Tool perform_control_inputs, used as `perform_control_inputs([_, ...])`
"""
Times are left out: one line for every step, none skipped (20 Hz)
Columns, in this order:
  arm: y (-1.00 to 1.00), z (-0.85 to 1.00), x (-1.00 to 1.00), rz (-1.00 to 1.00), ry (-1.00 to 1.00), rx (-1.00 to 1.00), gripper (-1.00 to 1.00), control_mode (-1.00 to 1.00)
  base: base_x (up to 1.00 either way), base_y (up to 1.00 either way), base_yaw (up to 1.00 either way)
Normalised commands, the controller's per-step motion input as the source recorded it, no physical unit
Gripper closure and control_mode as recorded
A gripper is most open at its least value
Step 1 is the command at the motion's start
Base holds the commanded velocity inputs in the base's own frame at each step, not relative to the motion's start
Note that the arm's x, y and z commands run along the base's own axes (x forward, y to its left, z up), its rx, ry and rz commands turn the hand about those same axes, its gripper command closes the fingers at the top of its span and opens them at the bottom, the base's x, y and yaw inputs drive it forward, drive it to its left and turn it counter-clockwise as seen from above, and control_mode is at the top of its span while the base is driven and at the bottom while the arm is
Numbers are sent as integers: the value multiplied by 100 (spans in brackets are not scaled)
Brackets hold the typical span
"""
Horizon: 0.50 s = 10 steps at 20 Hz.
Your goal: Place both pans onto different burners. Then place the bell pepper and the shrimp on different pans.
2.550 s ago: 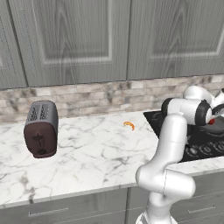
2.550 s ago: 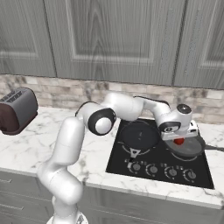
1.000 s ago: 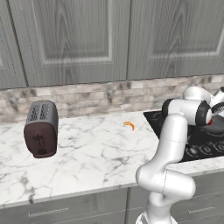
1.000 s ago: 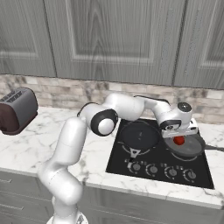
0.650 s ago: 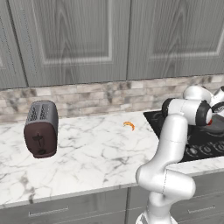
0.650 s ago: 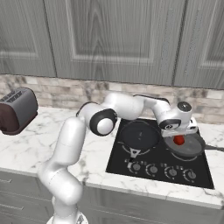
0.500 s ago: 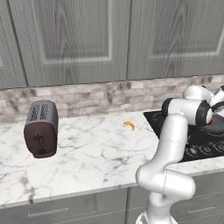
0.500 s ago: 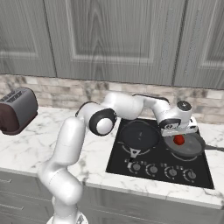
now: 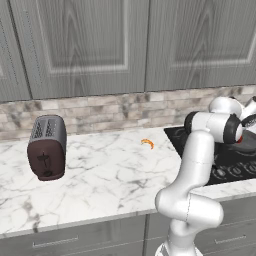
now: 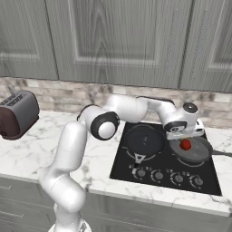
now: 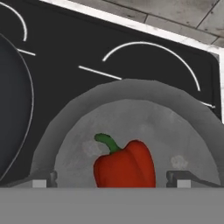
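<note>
White two-finger claw (image 10: pixel 183 134) spread wide, hovering just above red glossy bell pepper (image 11: pixel 125 166); nothing gripped. Pepper lies in dark grey round frying pan (image 10: pixel 194 152) directly beneath claw, on black glass cooktop (image 10: pixel 124 165). Black round frying pan (image 10: pixel 144 139) beside claw. Small orange curved shrimp (image 9: pixel 147 143) on white marble counter (image 9: pixel 105 175), well apart from claw.

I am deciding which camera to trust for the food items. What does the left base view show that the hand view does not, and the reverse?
Left base view alone: the shrimp lying on the marble counter, and a toaster further left. Hand view alone: a clear view of the bell pepper resting in the grey pan, with the open claw just above it and the black pan beside it. Shared: the black cooktop, and part of the pepper and grey pan.
</note>
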Motion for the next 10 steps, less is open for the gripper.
perform_control_inputs([11, 7, 0, 0, -2, 0, -100, -100, 0, 0, 0])
perform_control_inputs([10, 12, 0, 0, -3, 0, -100, -100, 0, 0, 0])
perform_control_inputs([13, 15, 0, -1, -4, 0, -100, -100, 0, 0, 0])
perform_control_inputs([11, 16, 0, -1, -5, 0, -100, -100, 0, 0, 0])
perform_control_inputs([11, 21, -3, -1, -6, 0, -100, -100, 0, 0, 0])
perform_control_inputs([11, 24, -3, -1, -7, 0, -100, -100, 0, 0, 0])
perform_control_inputs([9, 26, -2, -1, -6, 0, -100, -100, 0, 0, 0])
perform_control_inputs([10, 26, -4, -1, -6, 0, -100, -100, 0, 0, 0])
perform_control_inputs([10, 26, -4, -1, -5, 0, -100, -100, 0, 0, 0])
perform_control_inputs([11, 23, -2, -1, -5, 0, -100, -100, 0, 0, 0])
